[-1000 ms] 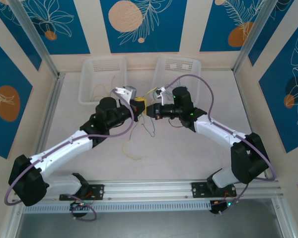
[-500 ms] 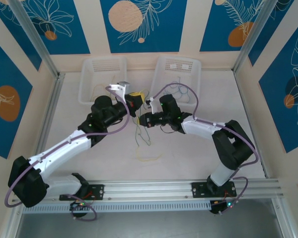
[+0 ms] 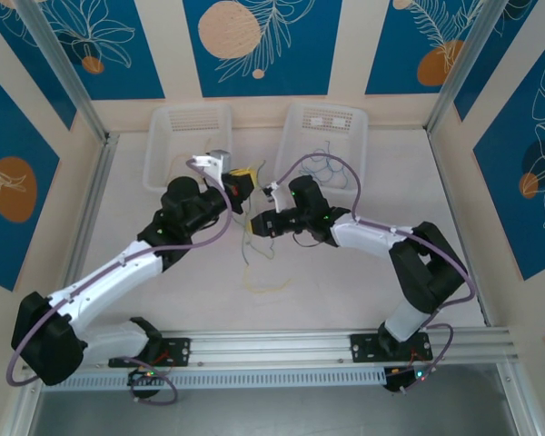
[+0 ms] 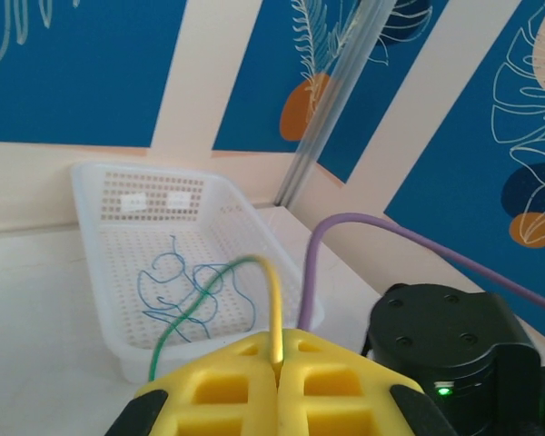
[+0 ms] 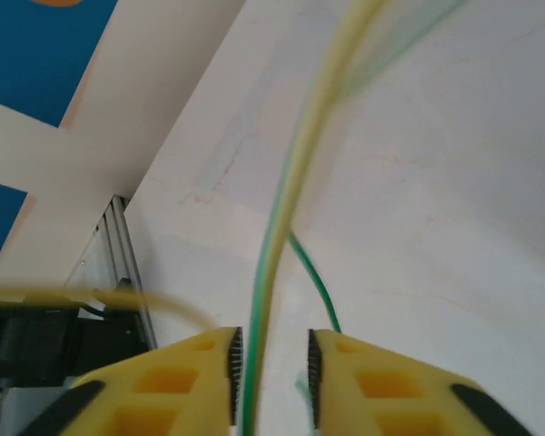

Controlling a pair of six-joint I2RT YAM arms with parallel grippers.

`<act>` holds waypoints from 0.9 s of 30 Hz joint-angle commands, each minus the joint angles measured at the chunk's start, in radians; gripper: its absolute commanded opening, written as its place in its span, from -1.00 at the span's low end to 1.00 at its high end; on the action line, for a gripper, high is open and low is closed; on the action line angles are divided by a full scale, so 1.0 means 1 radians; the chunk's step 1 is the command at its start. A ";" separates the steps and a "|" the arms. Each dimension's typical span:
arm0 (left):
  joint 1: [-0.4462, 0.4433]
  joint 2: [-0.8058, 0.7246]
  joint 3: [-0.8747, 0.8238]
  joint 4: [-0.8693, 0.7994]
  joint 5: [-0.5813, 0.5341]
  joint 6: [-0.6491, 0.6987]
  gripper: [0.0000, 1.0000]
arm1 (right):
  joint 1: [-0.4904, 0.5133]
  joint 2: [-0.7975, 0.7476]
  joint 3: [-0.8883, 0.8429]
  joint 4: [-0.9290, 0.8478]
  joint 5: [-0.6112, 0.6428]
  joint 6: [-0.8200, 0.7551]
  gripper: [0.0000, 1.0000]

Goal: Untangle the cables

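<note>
- A pale table (image 3: 400, 173) is boxed in by blue and cream walls with leaf and circle prints; a metal rail (image 3: 282, 345) runs along its near edge, and bare surface lies open to either side of the two arms
- Two white perforated baskets stand side by side against the far wall: the left basket (image 3: 189, 116) and the right basket (image 3: 325, 113) (image 4: 91, 245), which has two small white labels on its far wall, too small to read
- Both arms reach inward so that their grippers sit close together, apart, just in front of the gap between the baskets
- A thick purple arm cable (image 4: 311, 272) curves up beside the right arm's black housing
- The left gripper (image 3: 242, 182) (image 4: 276, 368) has its yellow fingers pressed together, pinching a single cable, yellow turning to green, that arches up out of the seam
- The right gripper (image 3: 257, 223) (image 5: 271, 363) is lower and nearer, its yellow pads a narrow gap apart; a blurred yellow and green strand (image 5: 295, 173) runs through the gap, nearer one pad, and looks unclamped
- Thin wavy hanging strands (image 3: 252, 243) trail from the grippers down to the table
- The yellow end of a hanging strand lies curled on the table nearer the rail, clear of both arms
- Thin blue cables (image 3: 331, 166) (image 4: 177, 291) lie in a loose tangle on the right basket's floor
</note>
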 commanded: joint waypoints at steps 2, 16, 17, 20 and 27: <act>0.030 -0.073 -0.019 -0.102 -0.030 0.043 -1.00 | -0.002 -0.113 0.002 -0.124 0.023 -0.089 -0.06; 0.076 -0.320 -0.027 -0.413 -0.116 0.131 -1.00 | -0.162 -0.519 -0.076 -0.358 0.168 -0.182 0.24; 0.086 -0.329 -0.015 -0.435 -0.125 0.132 -1.00 | -0.188 -0.547 -0.088 -0.356 0.163 -0.182 0.26; 0.109 -0.333 0.048 -0.516 -0.192 0.145 -1.00 | -0.256 -0.579 -0.116 -0.346 0.143 -0.169 0.26; 0.172 -0.220 0.257 -0.563 -0.223 0.206 -1.00 | -0.301 -0.524 -0.196 -0.242 0.109 -0.099 0.26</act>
